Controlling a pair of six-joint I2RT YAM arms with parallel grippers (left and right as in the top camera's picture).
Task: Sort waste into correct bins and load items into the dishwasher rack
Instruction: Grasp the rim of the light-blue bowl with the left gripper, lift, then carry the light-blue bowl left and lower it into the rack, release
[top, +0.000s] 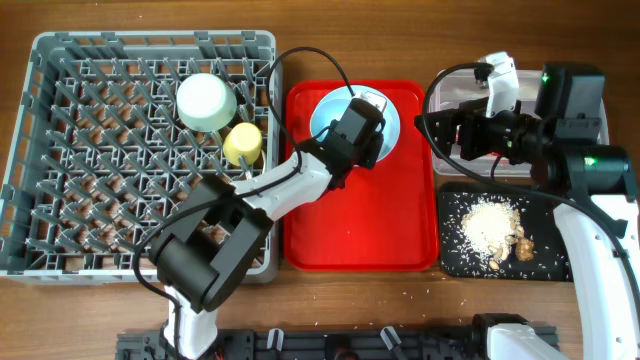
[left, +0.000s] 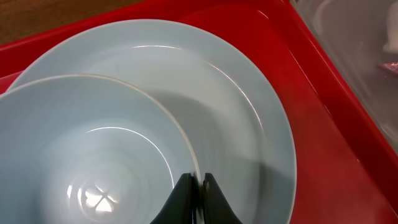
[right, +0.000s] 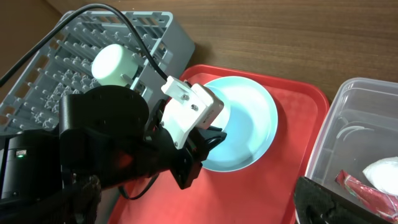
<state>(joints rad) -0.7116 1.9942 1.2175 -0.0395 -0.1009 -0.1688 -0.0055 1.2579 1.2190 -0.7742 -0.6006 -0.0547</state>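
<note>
The large square grey plastic dishwasher rack (top: 150, 42) lies at 9 o'clock of the bright red plastic tray (top: 360, 220), on which the light blue round plate (left: 249, 93) is set. Over that plate a pale bluish round bowl (left: 81, 155) is held by its rim, pinched between the closed left fingers (left: 181, 198); in the wrist view it spreads toward 10 o'clock from them. The left arm is judged nearer the rack. The right fingers (right: 323, 205) are seen by the clear plastic tub (right: 329, 143); they are fully open.
</note>
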